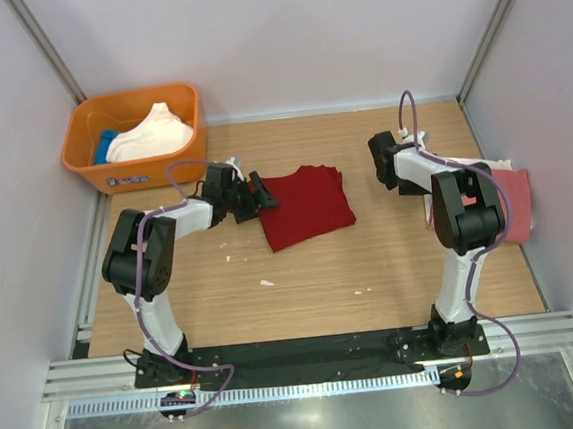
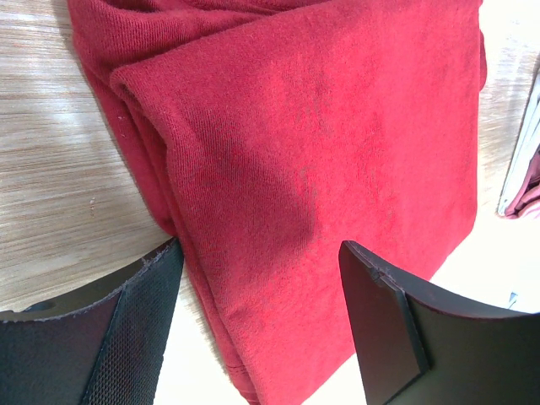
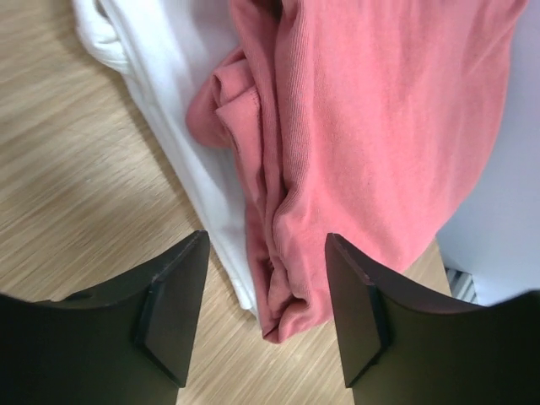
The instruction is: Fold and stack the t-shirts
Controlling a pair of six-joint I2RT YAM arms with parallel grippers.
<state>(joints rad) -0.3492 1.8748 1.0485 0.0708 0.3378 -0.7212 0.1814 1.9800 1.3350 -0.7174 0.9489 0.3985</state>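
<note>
A dark red t-shirt lies folded on the table's middle; it fills the left wrist view. My left gripper is open at its left edge, jaws spread over the cloth, holding nothing. A salmon-pink t-shirt lies folded on a white t-shirt at the right edge, partly hidden by the right arm. In the right wrist view the pink shirt lies under my open, empty right gripper. In the top view the right gripper's fingers are hidden by its own arm.
An orange plastic tub at the back left holds a cream shirt and a blue one. White walls close in on three sides. Small white scraps lie on the wooden table.
</note>
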